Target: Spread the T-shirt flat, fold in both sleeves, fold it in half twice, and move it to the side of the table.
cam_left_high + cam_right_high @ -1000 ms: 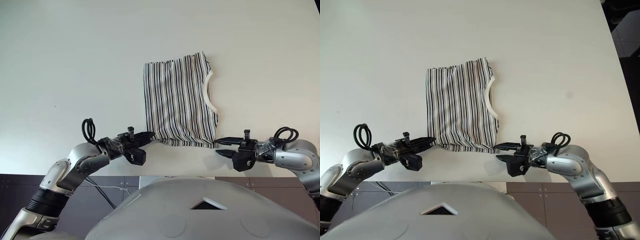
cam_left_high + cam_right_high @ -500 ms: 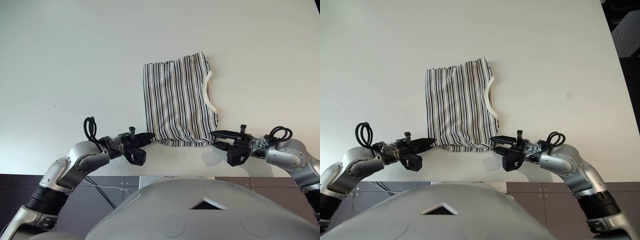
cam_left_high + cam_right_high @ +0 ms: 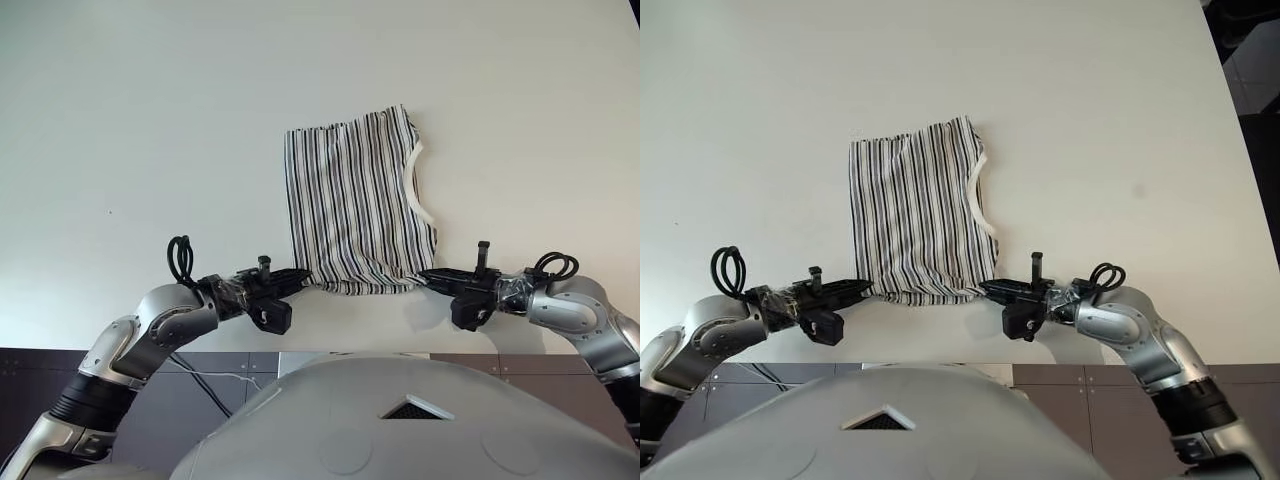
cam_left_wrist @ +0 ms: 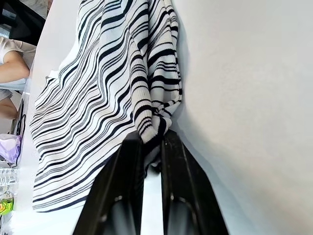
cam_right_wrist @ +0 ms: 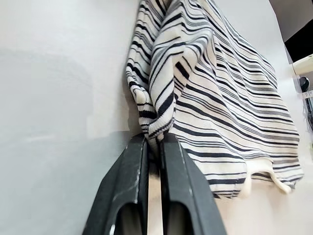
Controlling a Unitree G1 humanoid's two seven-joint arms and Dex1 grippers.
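**Position.** The T-shirt (image 3: 355,205) lies on the table (image 3: 150,120), roughly centred left to right. Its near edge sits close to the table's near edge.

**Shape.** The garment forms a narrow striped rectangle, longer near to far than left to right. No sleeve projects from either side. The white neckband (image 3: 420,190) runs along the right edge, toward the far end. The far edge is slightly gathered and the near corners are bunched.

**Grippers.**
- The left gripper (image 3: 295,277) sits at the near-left corner. In the left wrist view its jaws are pressed together on a bunch of the striped fabric.
- The right gripper (image 3: 432,277) sits at the near-right corner. In the right wrist view its jaws pinch the fabric there in the same way.
- Both grippers sit low, at table level.

**Progress, as judged.**
- Spreading and both sleeve folds appear complete.
- With the neckband on one long edge, the first half fold, made lengthwise, also appears complete.
- The second half fold is likely the step in hand, with both near corners gripped ready to carry toward the far edge.
- The move to the side of the table is not yet done.
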